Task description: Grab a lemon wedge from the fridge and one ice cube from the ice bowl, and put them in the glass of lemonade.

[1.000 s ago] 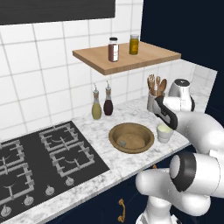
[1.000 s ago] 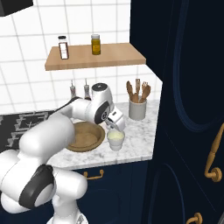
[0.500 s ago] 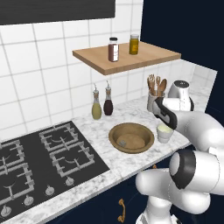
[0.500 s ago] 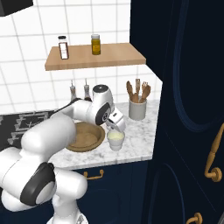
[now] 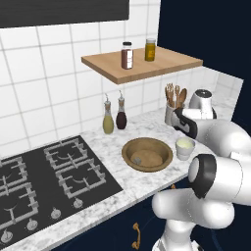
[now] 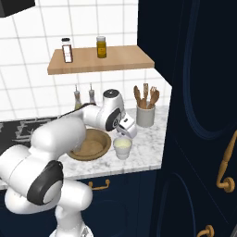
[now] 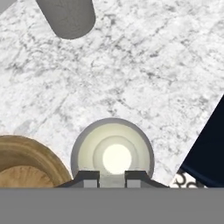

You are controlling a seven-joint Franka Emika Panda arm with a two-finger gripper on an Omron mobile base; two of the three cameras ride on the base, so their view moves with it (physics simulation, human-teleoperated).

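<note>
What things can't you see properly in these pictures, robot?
- Whether the gripper holds anything: hand view, only its fingertips peek above the bottom band, close together over the glass of lemonade.
- The ice bowl: hand view, cut off by the left edge.
- The small pale thing in the bowl: left base view, too tiny to be sure it is an ice cube.

There were two jars (image 5: 127,55) on the shelf, two bottles (image 5: 108,120), one bowl (image 5: 147,154), one cup (image 5: 185,147) and one utensil holder (image 6: 145,115).
</note>
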